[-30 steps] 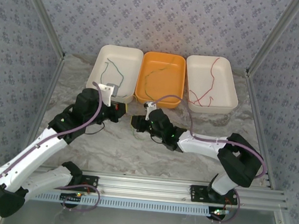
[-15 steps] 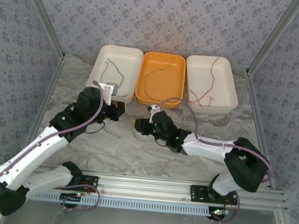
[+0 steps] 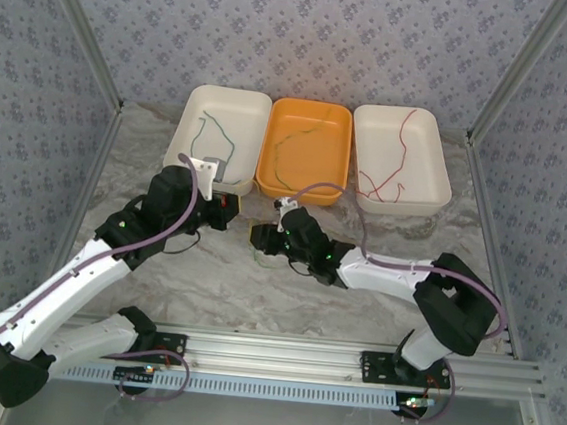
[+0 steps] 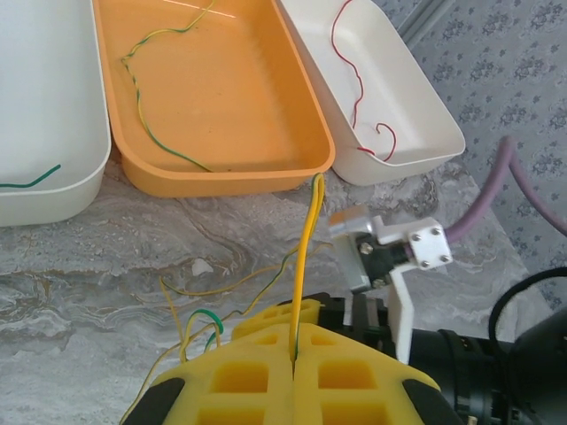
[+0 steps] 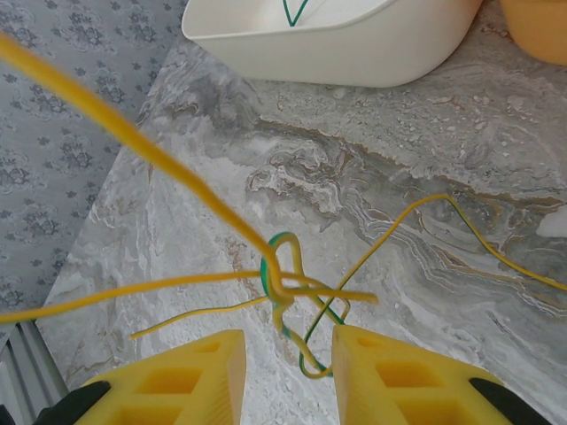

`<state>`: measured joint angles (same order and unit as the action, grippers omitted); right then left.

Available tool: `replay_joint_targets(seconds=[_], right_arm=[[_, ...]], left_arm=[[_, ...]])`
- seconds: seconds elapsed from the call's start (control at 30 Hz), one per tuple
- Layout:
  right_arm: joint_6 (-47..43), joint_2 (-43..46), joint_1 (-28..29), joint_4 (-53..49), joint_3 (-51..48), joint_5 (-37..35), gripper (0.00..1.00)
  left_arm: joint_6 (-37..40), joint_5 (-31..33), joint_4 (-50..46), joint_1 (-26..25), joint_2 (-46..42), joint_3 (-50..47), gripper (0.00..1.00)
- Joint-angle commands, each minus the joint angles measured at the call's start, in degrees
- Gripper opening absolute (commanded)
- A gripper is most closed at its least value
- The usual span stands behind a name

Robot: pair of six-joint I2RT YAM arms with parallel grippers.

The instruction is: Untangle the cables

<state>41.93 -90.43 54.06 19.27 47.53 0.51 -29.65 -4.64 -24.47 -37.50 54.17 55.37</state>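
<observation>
The marbled tabletop (image 3: 255, 295) lay under both arms, and well beyond the grippers three trays stood side by side along its far edge: a white tray (image 3: 246, 129) ahead of the right gripper, the orange tray straight ahead of the left gripper (image 3: 226, 207), and a second white tray (image 3: 425, 151) off to that gripper's right. The left arm (image 3: 77, 273) reached in from its corner while the right arm (image 3: 388, 273) lay low across the middle, so the two grippers met close together just short of the orange tray. In the left wrist view the left gripper (image 4: 293, 354) was squeezed tight on a yellow cable (image 4: 306, 248), which rose straight out of the seam between its pads towards the near wall of the orange tray. In the right wrist view the right gripper (image 5: 288, 354) stood part-way open, fingers (image 5: 186, 372) clearly apart and clamping nothing, with the tangle (image 5: 283, 283) just ahead of the gap: a small green loop knotted with thin yellow strands, hanging above the tabletop. The same yellow cable crossed that view as a blurred streak, running up and away to the gripper's left. The other cables lay loose in the trays: a dark green cable (image 3: 220, 141) in the first white tray, a yellow-green cable (image 3: 290, 143) in the orange one, and a red cable (image 3: 394, 158) in the far white one.
</observation>
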Motion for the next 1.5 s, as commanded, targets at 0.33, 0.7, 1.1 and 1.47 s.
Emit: replay_joint_targets(seconds=[0.33, 0.7, 1.1, 1.47], right_arm=[[2.2, -5.7, -1.2, 0.9, 4.9, 1.2, 0.31], [2.3, -4.8, -0.7, 1.4, 4.8, 1.2, 0.0], [-4.4, 8.5, -1.8, -6.1, 0.3, 14.2, 0.0], [-5.4, 19.6, -8.7, -7.7, -3.3, 26.3, 0.0]], left_arm=[[-0.3, 0.3, -0.3, -0.7, -0.3, 2.9, 0.0], [0.2, 2.0, -1.1, -0.8, -0.1, 2.5, 0.0], [4.2, 17.2, -10.0, 5.0, 11.3, 7.5, 0.0], [3.0, 22.9, -6.2, 5.7, 18.3, 1.5, 0.0]])
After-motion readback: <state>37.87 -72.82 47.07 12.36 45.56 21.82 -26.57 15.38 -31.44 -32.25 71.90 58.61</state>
